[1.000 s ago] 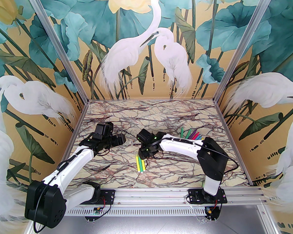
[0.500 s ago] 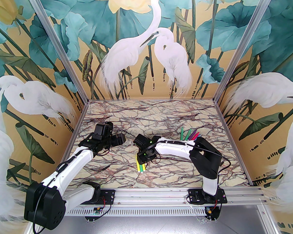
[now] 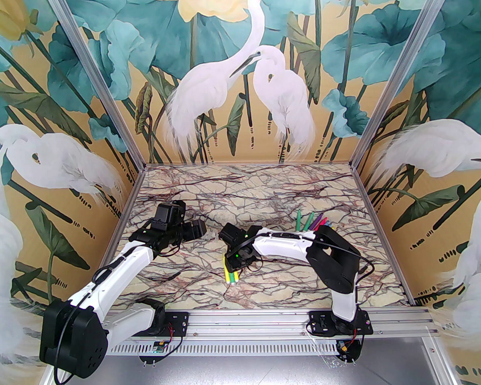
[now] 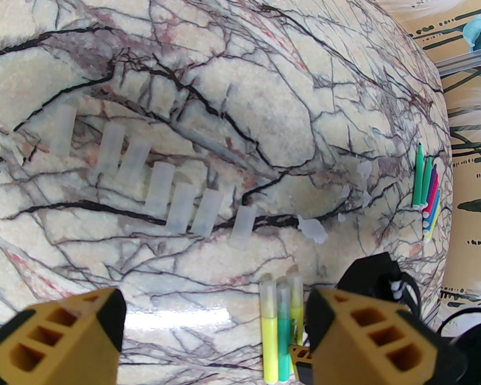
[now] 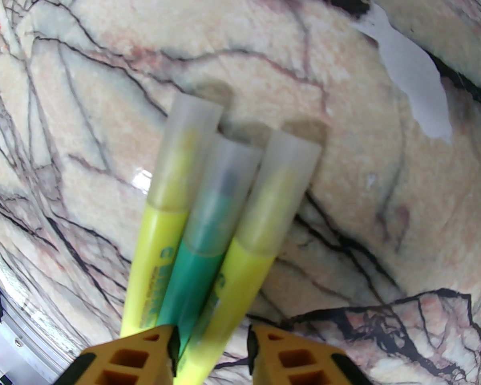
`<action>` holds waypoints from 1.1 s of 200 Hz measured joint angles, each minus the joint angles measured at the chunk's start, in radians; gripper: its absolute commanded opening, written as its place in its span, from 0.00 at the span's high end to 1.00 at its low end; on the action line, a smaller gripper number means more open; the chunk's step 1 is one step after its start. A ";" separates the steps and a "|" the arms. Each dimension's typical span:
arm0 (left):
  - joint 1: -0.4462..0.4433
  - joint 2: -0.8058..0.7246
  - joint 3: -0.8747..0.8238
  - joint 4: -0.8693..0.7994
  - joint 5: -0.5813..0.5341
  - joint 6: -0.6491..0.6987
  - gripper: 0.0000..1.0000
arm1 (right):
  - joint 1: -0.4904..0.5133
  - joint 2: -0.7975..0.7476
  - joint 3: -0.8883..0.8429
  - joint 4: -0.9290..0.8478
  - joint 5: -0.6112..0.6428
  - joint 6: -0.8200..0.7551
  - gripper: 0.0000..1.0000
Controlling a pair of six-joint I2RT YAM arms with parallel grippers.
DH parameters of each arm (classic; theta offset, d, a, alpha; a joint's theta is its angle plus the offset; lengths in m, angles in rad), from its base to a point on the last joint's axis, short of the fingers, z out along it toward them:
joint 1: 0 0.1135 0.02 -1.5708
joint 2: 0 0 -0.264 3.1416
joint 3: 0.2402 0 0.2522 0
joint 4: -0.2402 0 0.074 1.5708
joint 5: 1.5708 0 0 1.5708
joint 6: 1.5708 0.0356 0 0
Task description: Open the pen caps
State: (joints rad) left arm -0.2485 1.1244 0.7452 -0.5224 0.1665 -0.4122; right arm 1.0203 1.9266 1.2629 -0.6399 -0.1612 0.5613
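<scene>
light: bright, even | glare: white patch on table [image 4: 176, 321] | blur: pens [image 5: 200, 255] soft | edges: fisheye-bent

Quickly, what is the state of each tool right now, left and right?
Left tool: open, holding nothing.
Right tool: straddles a yellow pen; whether it grips cannot be told.

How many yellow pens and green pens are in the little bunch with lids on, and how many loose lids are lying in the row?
Yellow pens with caps on: 2
Green pen with cap on: 1
Loose caps in the row: 7
Total: 10
</scene>
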 measured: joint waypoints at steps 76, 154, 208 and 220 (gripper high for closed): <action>0.000 0.000 -0.006 0.005 0.000 0.000 0.21 | 0.002 0.011 0.002 -0.061 0.063 0.023 0.68; 0.000 0.000 -0.006 0.012 0.000 0.000 0.21 | 0.015 0.045 0.050 -0.120 0.121 0.023 0.72; 0.000 0.000 -0.006 0.018 0.006 0.000 0.23 | 0.024 0.064 0.080 -0.160 0.155 0.038 0.79; 0.001 0.000 -0.007 0.026 0.022 0.000 0.23 | 0.026 0.061 0.079 -0.158 0.160 0.040 0.80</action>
State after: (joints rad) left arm -0.2478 1.1248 0.7383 -0.4969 0.1886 -0.4118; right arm 1.0466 1.9881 1.3422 -0.7979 -0.0013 0.6010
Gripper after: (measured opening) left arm 0.775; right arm 0.211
